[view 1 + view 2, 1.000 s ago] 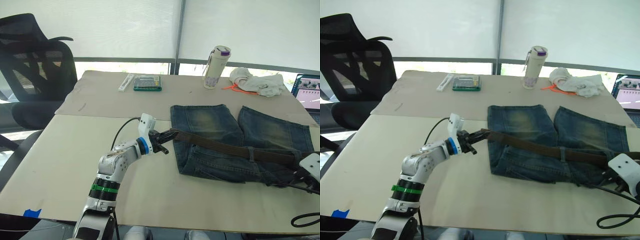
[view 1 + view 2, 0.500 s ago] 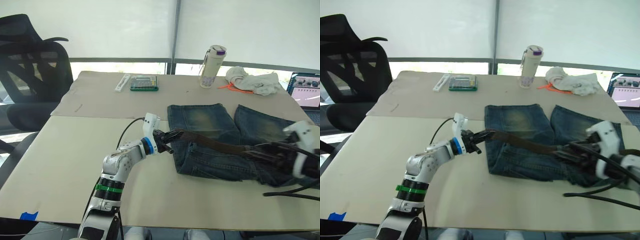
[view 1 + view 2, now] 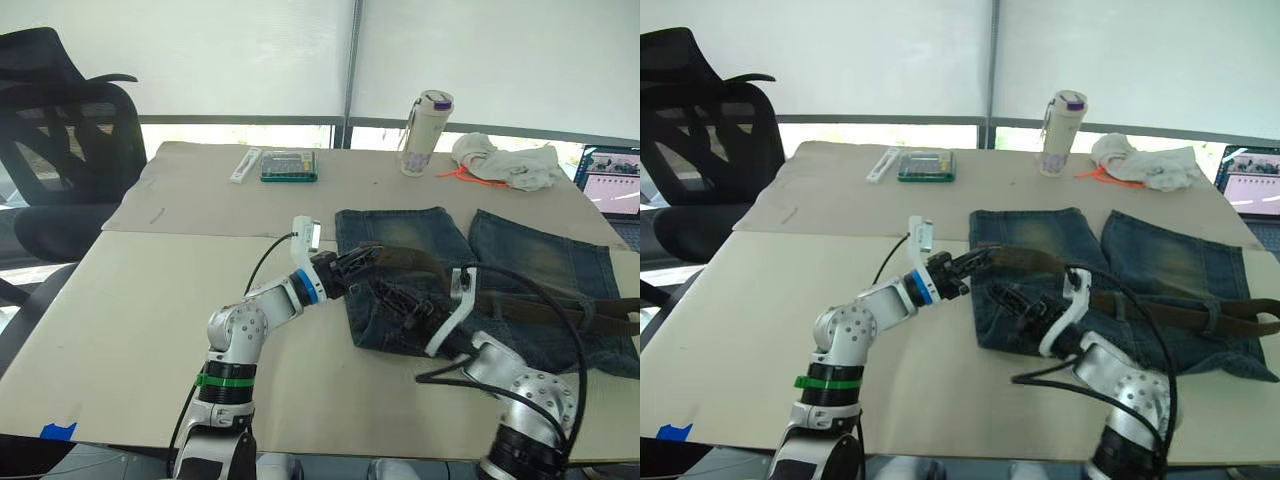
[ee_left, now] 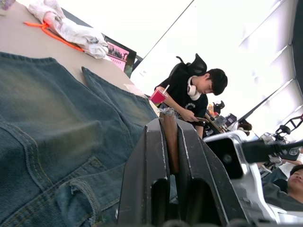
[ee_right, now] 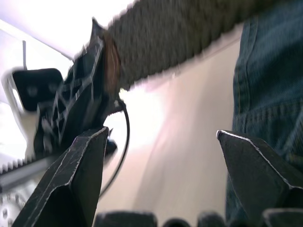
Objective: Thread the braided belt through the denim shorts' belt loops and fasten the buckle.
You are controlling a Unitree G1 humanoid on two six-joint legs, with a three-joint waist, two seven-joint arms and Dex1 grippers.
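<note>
The denim shorts [image 3: 410,238] lie flat on the table's right half. The dark brown braided belt [image 3: 545,306] runs along their waistband and arches up at its left end. My left gripper [image 3: 362,263] is shut on that raised end [image 4: 169,137], just above the shorts' left edge. My right gripper [image 3: 385,293] is open, fingers [image 5: 80,175] spread wide, directly below and beside the left one, under the lifted belt [image 5: 189,38]. A denim belt loop [image 4: 79,202] shows on the waistband close to the left gripper. The buckle is out of view.
A white bottle [image 3: 424,120], a crumpled white cloth [image 3: 505,160], a green box [image 3: 290,165] and a laptop [image 3: 612,180] sit along the far side. A black office chair [image 3: 60,150] stands at left. Black cables [image 3: 560,300] arc over the shorts. A seated person [image 4: 191,94] shows beyond the table.
My right arm has swung from the shorts' right end across to their left edge, now next to the left gripper. The left gripper has moved up, arching the belt end up.
</note>
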